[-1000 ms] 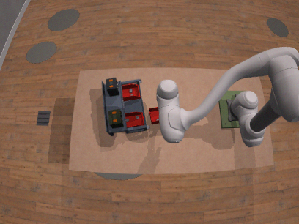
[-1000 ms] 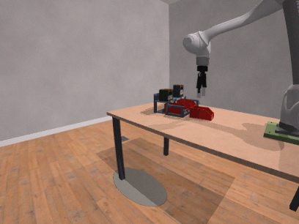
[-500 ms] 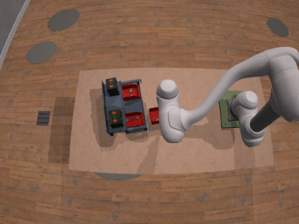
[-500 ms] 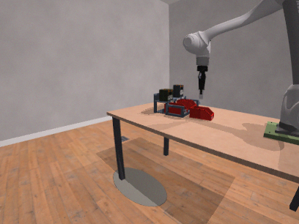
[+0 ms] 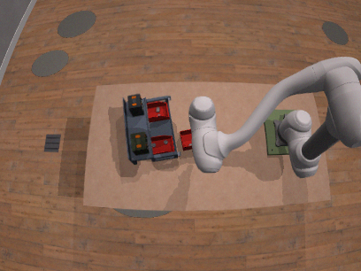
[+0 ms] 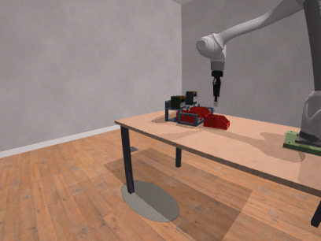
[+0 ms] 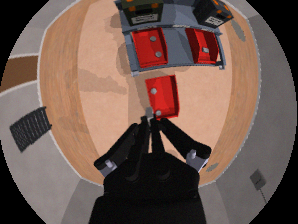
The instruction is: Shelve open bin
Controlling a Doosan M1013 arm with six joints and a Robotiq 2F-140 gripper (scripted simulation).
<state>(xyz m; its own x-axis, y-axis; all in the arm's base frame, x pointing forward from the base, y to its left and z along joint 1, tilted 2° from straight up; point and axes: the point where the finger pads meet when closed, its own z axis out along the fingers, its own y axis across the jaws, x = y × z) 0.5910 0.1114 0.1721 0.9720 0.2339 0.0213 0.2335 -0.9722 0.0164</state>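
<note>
The jaws (image 6: 215,104) are closed on nothing, pointing down above the worktop (image 5: 128,188) (image 6: 252,135) (image 7: 100,95). Below them, the open bin (image 5: 186,140) (image 6: 215,121) (image 7: 169,96) stands on the worktop, parts inside; beyond it from the jaws is the shelf (image 5: 173,133) (image 6: 179,117) (image 7: 177,67).

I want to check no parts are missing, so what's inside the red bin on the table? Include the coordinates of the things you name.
Two small grey parts show inside the red bin (image 5: 185,140) (image 6: 215,121) (image 7: 169,95). The fingers may hide anything at its near corner.
</note>
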